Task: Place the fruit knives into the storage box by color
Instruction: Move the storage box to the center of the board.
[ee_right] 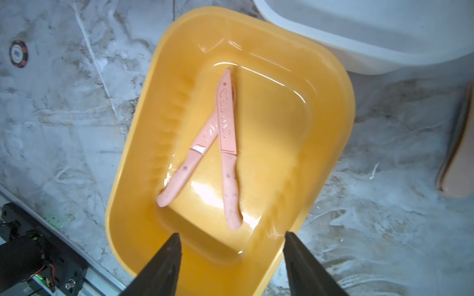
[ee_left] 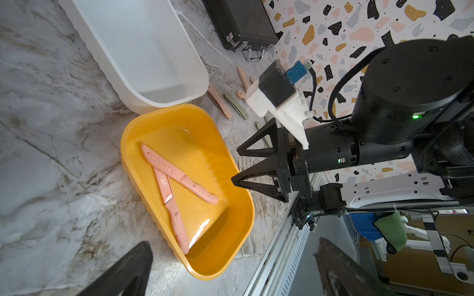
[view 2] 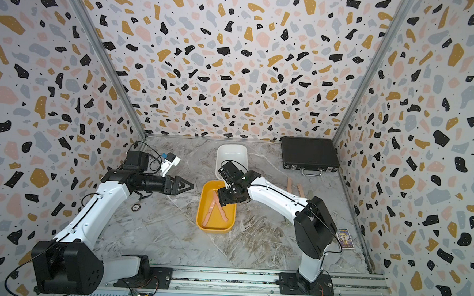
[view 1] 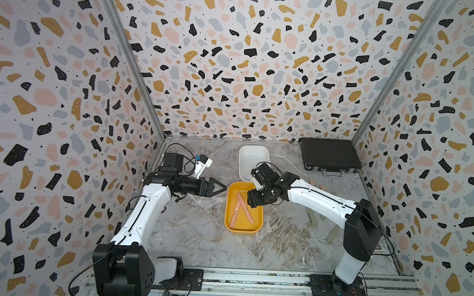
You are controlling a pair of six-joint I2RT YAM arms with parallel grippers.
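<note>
Released and empty, the right end effector (ee_right: 232,234) hangs with two pink fruit knives (ee_right: 227,128) crossed in the yellow storage box (ee_right: 341,102) just ahead of it; they look light, stiff and slick, probably best pinched across the thicker handle.

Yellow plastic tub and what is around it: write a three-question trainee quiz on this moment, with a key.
1. True or false: a knife lies in the white plastic tub.
2. How many pink plastic-sheathed fruit knives lie in the yellow plastic tub? A one, B two, C four.
3. Fill in: the right end effector hangs above the yellow tub with its jaws ____ and nothing between them.
Key: 1 false, the white tub is empty; 2 B, the two cross near their tips; 3 open.
</note>
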